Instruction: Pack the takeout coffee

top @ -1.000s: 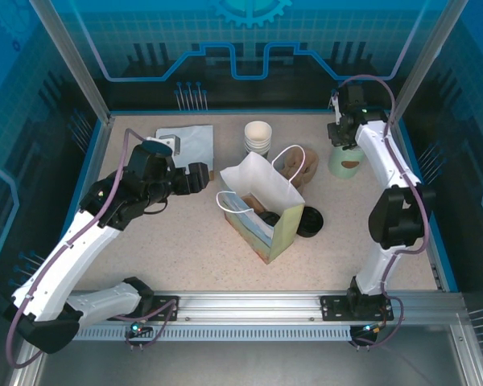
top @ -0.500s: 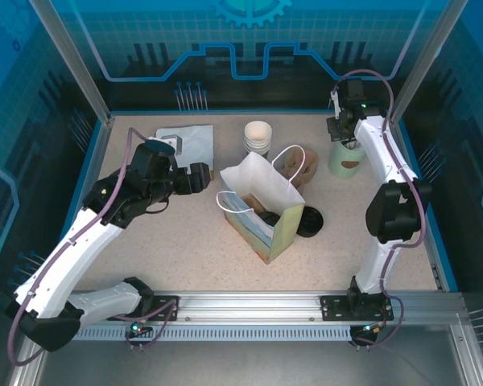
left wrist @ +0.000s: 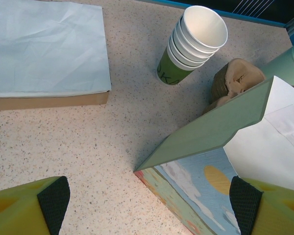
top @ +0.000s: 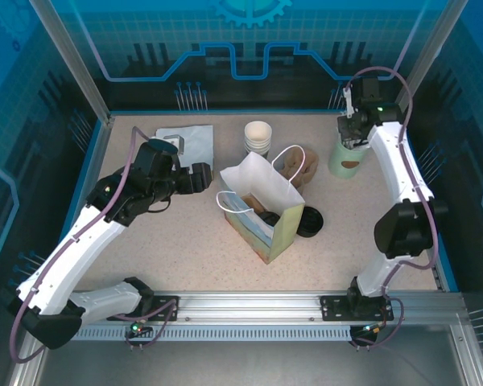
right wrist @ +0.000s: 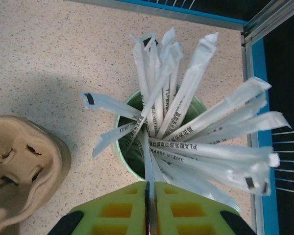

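One speckled beige table (top: 185, 241), seen from above, sits inside blue panels (top: 225, 48); the coffee (top: 269, 217), barely seen, seems inside the bag (top: 258, 181) at centre. Left wrist: left gripper (left wrist: 149, 200) gapes wide, bag at 4 o'clock. Right wrist: right gripper (right wrist: 149, 193) pinches a straw (right wrist: 148, 161) at 6 o'clock.

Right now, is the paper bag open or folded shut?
Open. The paper bag stands upright with its mouth spread wide, and the top view looks down into its white inside.
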